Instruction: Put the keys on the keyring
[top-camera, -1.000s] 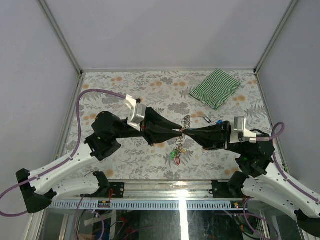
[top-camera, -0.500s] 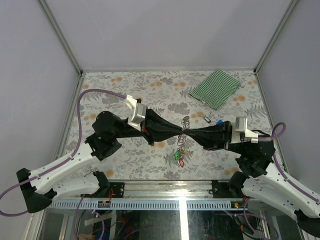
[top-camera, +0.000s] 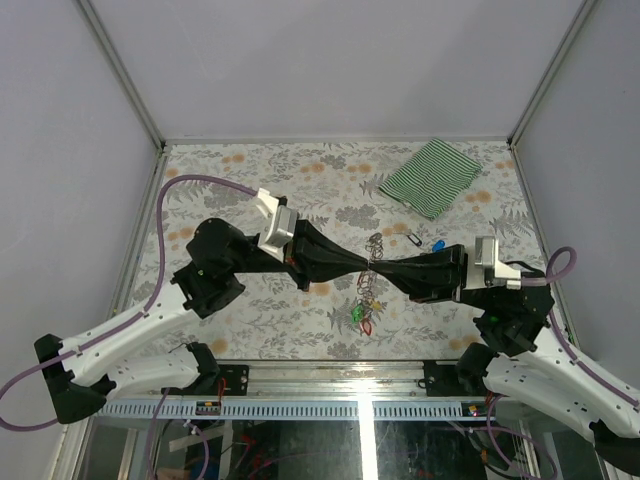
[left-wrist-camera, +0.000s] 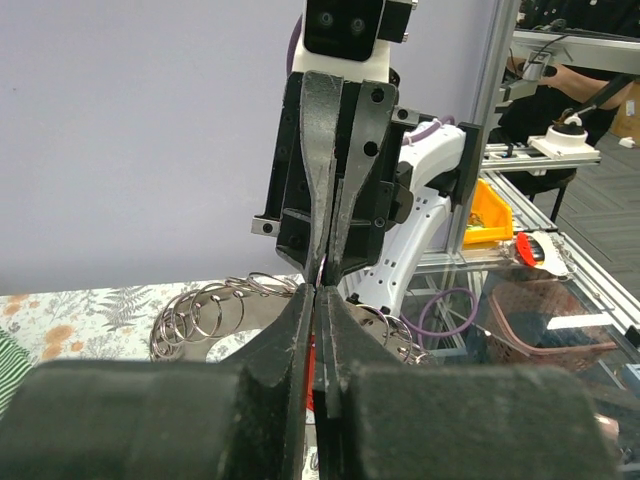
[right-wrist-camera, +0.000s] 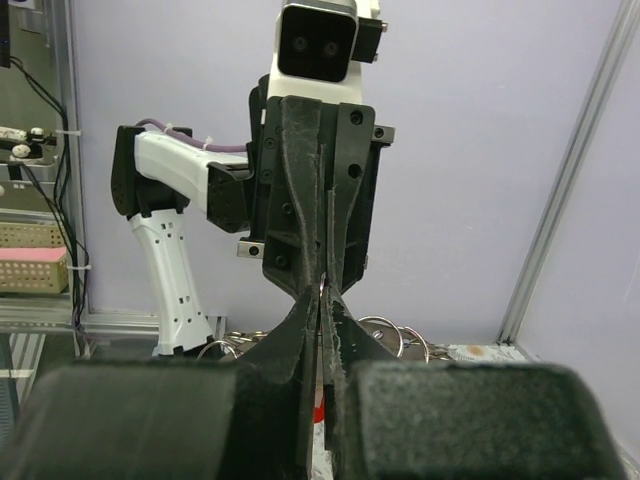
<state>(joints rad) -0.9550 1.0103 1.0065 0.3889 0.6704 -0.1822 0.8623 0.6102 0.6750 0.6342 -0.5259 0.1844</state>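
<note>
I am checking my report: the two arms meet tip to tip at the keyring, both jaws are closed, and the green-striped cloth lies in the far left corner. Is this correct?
One thing is wrong: the green-striped cloth lies in the far right corner, as the top external view shows. The left gripper and right gripper do meet tip to tip at the keyring, jaws closed.

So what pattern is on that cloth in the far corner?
The cloth has green and white stripes, clearest in the top external view.
</note>
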